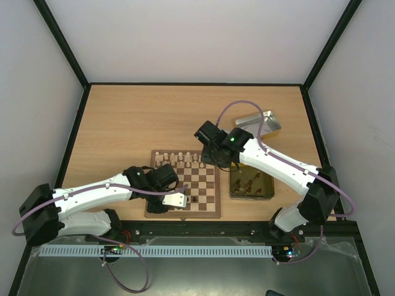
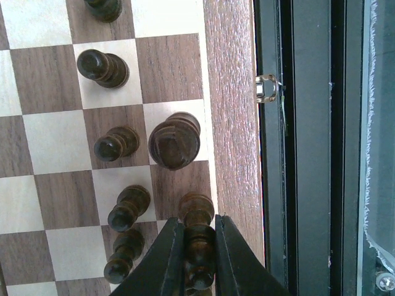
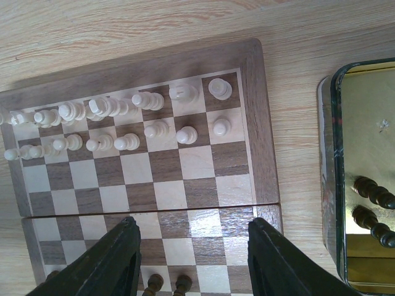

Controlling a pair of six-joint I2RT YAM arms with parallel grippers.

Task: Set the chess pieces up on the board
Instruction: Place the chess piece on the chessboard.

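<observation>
My left claw (image 2: 199, 225) is shut tight on a dark brown piece (image 2: 196, 208) at the near edge of the board (image 1: 199, 214), beside other dark pieces (image 2: 128, 206). My right claw (image 3: 192, 234) hangs open over the board and holds nothing. White pieces (image 3: 99, 108) fill the far rows. More dark ones (image 3: 373, 192) lie in the gold tin (image 3: 336, 185) on the right.

No legible text, labels or numbers.

Board (image 3: 254, 135): dark-brown and cream checks, mid-brown plain border. Cream pieces (image 3: 156, 129), pale throughout. Dark brown pieces (image 2: 174, 142), glossy, near black. Counter (image 1: 123, 117): light tan wood grain. Tin (image 3: 364, 117): gold-toned inside. Second tin (image 1: 254, 122): silver.
</observation>
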